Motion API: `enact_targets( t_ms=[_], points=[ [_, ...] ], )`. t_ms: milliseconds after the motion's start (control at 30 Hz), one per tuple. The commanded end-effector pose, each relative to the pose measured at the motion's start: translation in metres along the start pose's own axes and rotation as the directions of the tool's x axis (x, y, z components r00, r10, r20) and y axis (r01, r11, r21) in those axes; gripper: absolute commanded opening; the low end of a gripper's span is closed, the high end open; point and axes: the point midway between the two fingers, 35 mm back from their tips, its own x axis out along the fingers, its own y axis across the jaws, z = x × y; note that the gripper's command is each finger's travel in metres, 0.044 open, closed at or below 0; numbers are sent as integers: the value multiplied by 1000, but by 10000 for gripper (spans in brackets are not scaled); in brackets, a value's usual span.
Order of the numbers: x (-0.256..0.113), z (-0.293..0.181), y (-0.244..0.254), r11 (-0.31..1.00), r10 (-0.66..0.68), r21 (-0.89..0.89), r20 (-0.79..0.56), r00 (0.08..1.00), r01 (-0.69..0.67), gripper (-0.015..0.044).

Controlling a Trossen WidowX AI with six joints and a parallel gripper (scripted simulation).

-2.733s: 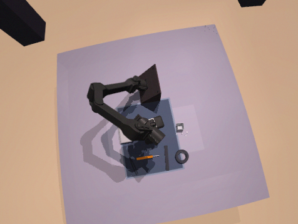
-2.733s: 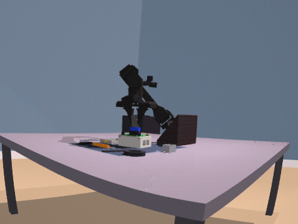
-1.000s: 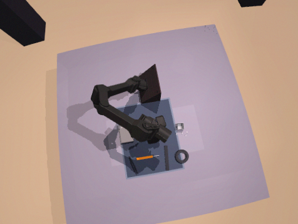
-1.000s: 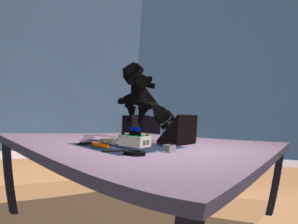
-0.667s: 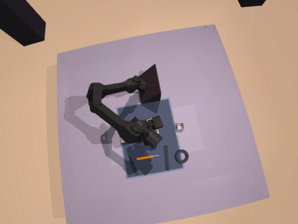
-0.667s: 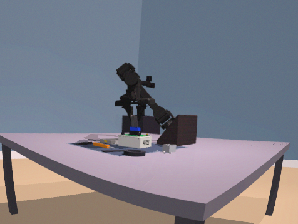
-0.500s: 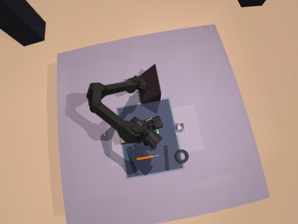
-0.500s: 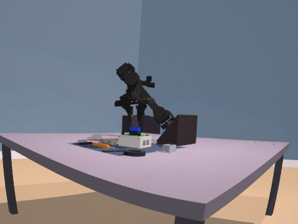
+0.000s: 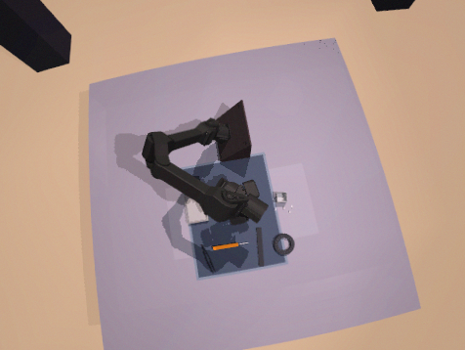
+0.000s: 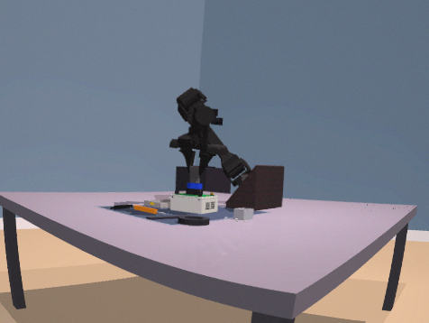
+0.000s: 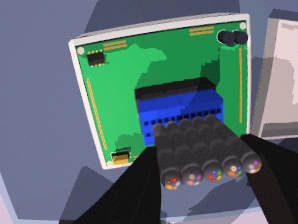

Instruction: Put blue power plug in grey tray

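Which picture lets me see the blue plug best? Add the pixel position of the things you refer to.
The wrist view: the blue plug [image 10: 195,185] [image 11: 181,106] looks big there, with its row of little holes showing. The exterior view shows just a small blue band. From the top, the arm hides it.

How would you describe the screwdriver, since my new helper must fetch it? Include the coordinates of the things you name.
On the lilac table [image 9: 342,244] [image 10: 270,253] lies a dark blue mat [image 9: 274,254]. Toward its edge, beside a straight black bar [image 9: 260,246], lies the screwdriver [image 9: 226,246] [image 10: 145,209]: its handle alone is bright orange.
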Motion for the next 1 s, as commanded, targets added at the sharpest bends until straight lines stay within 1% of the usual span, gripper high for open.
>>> enact_targets(
  t_ms=[0,133,267,367,600,700,733,767,800,867,967],
  points=[
    [-13,0,-4,995,101,-14,28,994,-101,0],
    [-14,0,-13,979,205,-16,26,978,-205,0],
    [-14,0,-16,971,238,-17,25,971,-238,0],
    [-15,0,-13,980,201,-16,26,979,-200,0],
    [-18,0,3,1000,13,-11,29,999,-13,0],
    [-19,0,7,999,-31,-9,29,999,31,0],
    [-19,0,7,999,-40,-5,63,997,40,0],
    [-19,0,7,999,-36,-5,63,997,37,0],
    [-20,-1,6,1000,-22,-10,29,999,22,0],
    [-20,0,3,1000,13,-11,29,999,-13,0],
    [-20,0,-5,995,104,-14,27,994,-103,0]
  ],
)
